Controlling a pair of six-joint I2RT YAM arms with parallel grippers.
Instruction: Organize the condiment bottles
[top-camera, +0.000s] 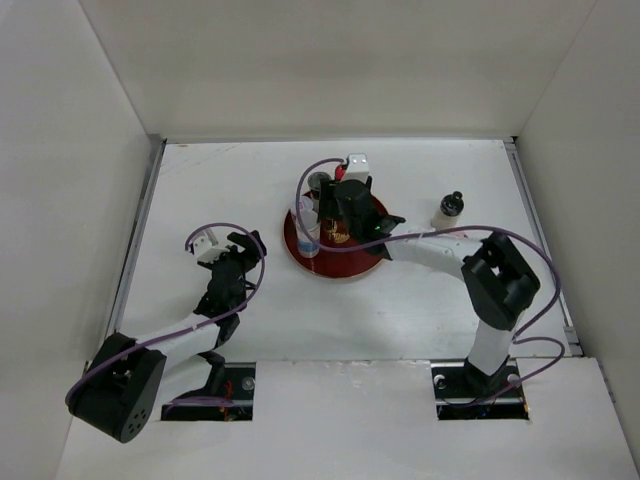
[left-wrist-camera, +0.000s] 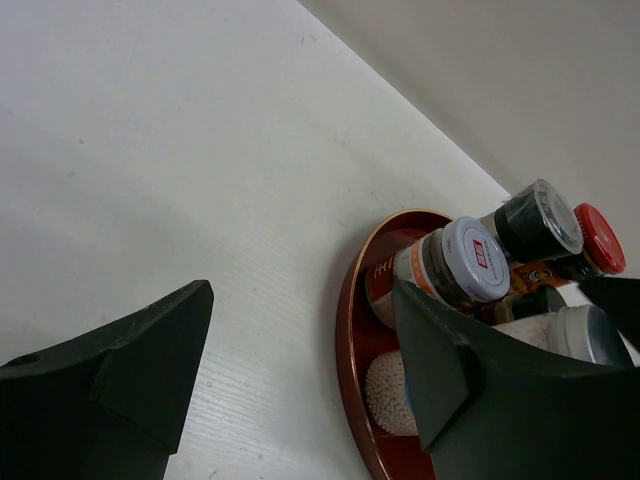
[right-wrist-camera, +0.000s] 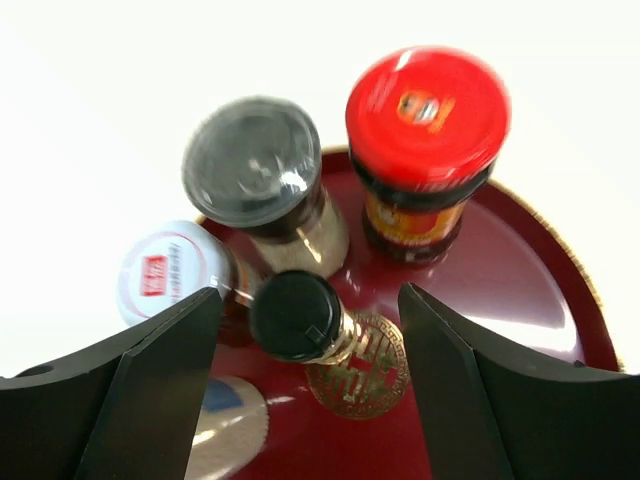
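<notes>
Five of the condiment bottles stand grouped on the round red plate (top-camera: 372, 262), crowding the half of it nearest the left arm. On the plate's far edge is the red-capped jar (right-wrist-camera: 428, 110), and beside it, towards the left arm, the jar with the smoky clear cap (right-wrist-camera: 252, 160). A little nearer the arms on that same side is the silver-capped jar (right-wrist-camera: 170, 272) with a red mark on its lid. The black-capped bottle (right-wrist-camera: 295, 315) stands close to the plate's middle, touching the edge of the gold centre mark (right-wrist-camera: 365, 375). The white jar with a blue label (right-wrist-camera: 225, 415) sits at the plate's near-left edge, only partly seen.

The right gripper (right-wrist-camera: 310, 298) hangs over the plate with its fingers spread wide, one on each side of the black-capped bottle. There is a gap on both sides, so it grips nothing.

The sixth one, a dark-capped shaker (top-camera: 449, 208) with a pale body, stands upright on the white table (top-camera: 200, 190), off the plate and apart from it on the right arm's side.

The left gripper (left-wrist-camera: 300, 295) is off the plate on the opposite side, low over the table and pointed at the bare table beside the plate. Its fingers are apart and empty.
</notes>
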